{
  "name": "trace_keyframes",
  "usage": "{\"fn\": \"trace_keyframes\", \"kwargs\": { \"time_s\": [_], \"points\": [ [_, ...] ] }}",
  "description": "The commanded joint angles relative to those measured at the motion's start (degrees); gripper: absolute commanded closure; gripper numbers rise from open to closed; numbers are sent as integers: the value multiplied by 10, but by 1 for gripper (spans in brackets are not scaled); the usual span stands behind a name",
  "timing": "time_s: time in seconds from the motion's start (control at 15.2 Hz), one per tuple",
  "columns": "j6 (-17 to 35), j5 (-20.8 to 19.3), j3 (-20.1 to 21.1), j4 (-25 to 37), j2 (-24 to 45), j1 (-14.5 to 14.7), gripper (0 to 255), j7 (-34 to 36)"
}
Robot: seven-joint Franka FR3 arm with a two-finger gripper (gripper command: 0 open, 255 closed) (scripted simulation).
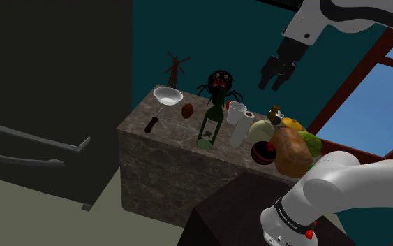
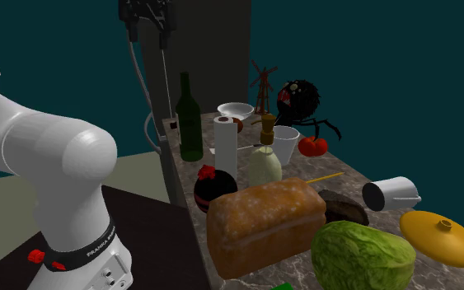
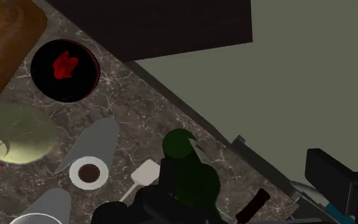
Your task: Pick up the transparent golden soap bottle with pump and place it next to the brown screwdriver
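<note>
Right now the all-black gripper (image 1: 272,82) hangs high above the counter's (image 1: 153,162) far side, its two fingers standing well apart with nothing between them. Below it sits a veined, marble-looking stone block crowded with things. The soap bottle (image 2: 267,128) stands upright toward the middle of the crowd: a large, rounded, pale yellow-green, see-through body with an amber-brown pump head on top, just beside a plain white tapered cup (image 2: 286,145). A white paper towel roll (image 2: 225,145) stands close by, and a tall glossy green wine bottle (image 2: 189,118) rises beyond that. Over at the other end, well apart from the soap bottle, the screwdriver (image 1: 151,126) lies flat, dark slim handle and pale shaft, near a shallow white bowl (image 1: 167,95). Nearest the stand there's a crusty brown loaf (image 2: 263,222), a crinkled green lettuce (image 2: 362,257) and a shiny black ball with a red patch (image 2: 214,188).
</note>
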Motion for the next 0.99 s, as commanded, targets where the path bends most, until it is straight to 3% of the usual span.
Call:
{"fn": "trace_keyframes", "kwargs": {
  "time_s": [0.0,0.92],
  "points": [
    [0,0,0,0,0,0,0,0],
    [129,-108,-138,-51,82,-62,0,-135]
  ]
}}
